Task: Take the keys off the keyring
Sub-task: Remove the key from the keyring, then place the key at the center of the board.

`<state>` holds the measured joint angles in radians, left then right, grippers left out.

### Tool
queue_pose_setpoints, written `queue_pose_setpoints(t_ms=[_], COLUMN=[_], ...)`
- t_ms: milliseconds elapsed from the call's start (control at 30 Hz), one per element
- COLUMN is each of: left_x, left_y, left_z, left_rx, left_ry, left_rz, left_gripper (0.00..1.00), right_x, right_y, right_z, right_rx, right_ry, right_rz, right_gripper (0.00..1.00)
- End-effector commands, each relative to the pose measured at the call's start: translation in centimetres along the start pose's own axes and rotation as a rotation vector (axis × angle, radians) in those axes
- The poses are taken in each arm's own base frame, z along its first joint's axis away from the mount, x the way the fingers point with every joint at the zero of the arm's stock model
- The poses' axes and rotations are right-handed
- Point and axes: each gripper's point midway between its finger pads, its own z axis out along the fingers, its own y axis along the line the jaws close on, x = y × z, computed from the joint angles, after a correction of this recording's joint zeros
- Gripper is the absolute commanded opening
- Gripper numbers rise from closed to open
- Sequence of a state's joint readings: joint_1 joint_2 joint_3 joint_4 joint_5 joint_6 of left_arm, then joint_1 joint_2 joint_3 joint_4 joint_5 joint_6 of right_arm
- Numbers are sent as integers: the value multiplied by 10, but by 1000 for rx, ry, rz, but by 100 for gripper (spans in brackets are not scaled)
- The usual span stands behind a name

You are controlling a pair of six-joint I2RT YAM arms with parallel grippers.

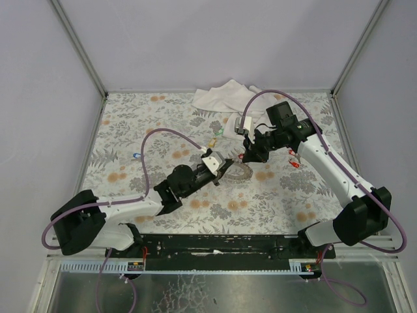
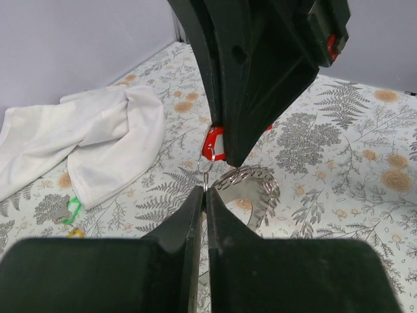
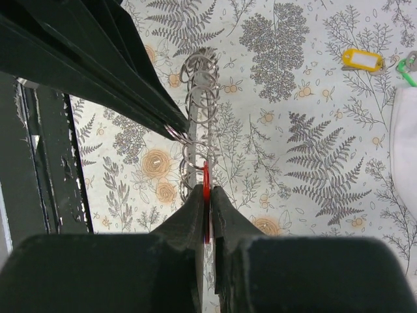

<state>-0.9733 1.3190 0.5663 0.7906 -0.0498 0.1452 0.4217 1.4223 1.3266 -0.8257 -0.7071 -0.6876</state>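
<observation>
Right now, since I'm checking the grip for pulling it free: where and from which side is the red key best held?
Take the red key by its flat head, one finger on each broad face. It sits thin against the chain, so approaching edge-on from the end away from the rings probably keeps the grip clear of them. The right fingers pinch it so.
</observation>
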Motion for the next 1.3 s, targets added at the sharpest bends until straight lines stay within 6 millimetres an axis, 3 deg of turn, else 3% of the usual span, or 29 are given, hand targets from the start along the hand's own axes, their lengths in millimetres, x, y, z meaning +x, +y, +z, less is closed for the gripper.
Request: queue_pose_setpoints(t_ms=[0, 267, 500, 633, 1033, 1267], left_x=[-15, -13, 6, 13, 12, 9], left_y=[2, -4, -3, -2, 3, 24], left_z=[-6, -5, -5, -3, -4, -13], left_rx=[11, 48, 62, 67, 49, -46], left_ry=[-69, -74, -23, -5, -8, 8], left_rz=[22, 8, -2, -23, -28, -102], left_gripper=[0, 0, 0, 0, 0, 0], right_x=[-5, -7, -31, -35, -31, -30], right_y=[-25, -4, 13, 19, 11, -2], right_z=[-9, 5, -9, -12, -9, -12], right_rx=[103, -33, -61, -77, -51, -28], right_ry=[13, -19, -110, -132, -105, -137], right_rz=[-37, -59, -98, -104, -85, -14], right_gripper=[0, 0, 0, 0, 0, 0])
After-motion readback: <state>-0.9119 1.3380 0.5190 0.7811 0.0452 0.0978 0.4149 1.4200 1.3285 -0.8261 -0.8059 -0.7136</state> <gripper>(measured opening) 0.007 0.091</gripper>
